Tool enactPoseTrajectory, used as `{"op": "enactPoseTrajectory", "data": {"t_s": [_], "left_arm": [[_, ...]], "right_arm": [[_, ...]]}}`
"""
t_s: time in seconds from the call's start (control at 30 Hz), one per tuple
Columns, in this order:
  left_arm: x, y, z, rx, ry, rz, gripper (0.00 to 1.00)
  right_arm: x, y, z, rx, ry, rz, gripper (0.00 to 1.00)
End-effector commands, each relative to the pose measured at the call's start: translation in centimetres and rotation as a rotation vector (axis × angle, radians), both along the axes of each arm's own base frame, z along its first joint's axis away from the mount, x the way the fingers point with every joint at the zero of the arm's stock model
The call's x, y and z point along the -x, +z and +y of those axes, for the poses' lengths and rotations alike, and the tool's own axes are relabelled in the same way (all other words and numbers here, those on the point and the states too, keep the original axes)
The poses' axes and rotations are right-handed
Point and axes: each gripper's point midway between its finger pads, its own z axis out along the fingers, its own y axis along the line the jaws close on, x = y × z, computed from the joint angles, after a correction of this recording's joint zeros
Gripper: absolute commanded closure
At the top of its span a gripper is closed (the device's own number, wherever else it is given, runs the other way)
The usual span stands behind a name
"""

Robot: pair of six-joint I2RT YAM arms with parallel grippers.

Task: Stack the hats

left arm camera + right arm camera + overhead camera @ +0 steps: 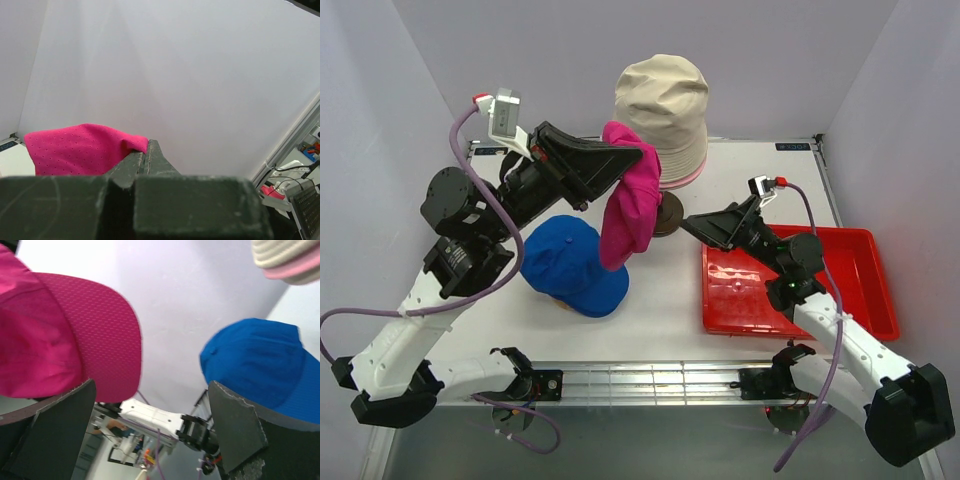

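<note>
My left gripper (638, 153) is shut on the top edge of the magenta brimmed cap (628, 205), which hangs in the air above the table. In the left wrist view the cap (80, 150) is pinched at the closed fingertips of the left gripper (146, 149). The bright blue brimmed cap (570, 262) sits on the table below and to the left. The beige bucket hat (663, 105) sits over the light pink bucket hat (682, 176), of which only the rim shows. My right gripper (692, 224) is open and empty, just right of the hanging cap. Between the fingers of the right gripper (150, 430), its wrist view shows the magenta cap (65, 340) and the blue cap (260, 360).
A red tray (800, 290) lies at the right under my right arm. A dark round stand (668, 212) under the stacked bucket hats is just behind the hanging cap. White walls close in the back and sides.
</note>
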Motion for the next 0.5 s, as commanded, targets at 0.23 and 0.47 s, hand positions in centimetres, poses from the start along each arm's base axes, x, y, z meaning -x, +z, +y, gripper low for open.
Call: {"op": "enactPoseTrajectory", "data": {"t_s": [0.23,0.47], "left_arm": [[-0.8,2.8,-0.7,0.094,-0.013,-0.007,1.0],[-1.6,3.4,-2.0,0.098,-0.031,-0.016,1.0]], "right_arm": [[2.8,7.0,-0.4,-0.299,0.078,-0.106,0.02],[2.9,6.0,0.1,-0.316,0.092,-0.074,0.02]]}}
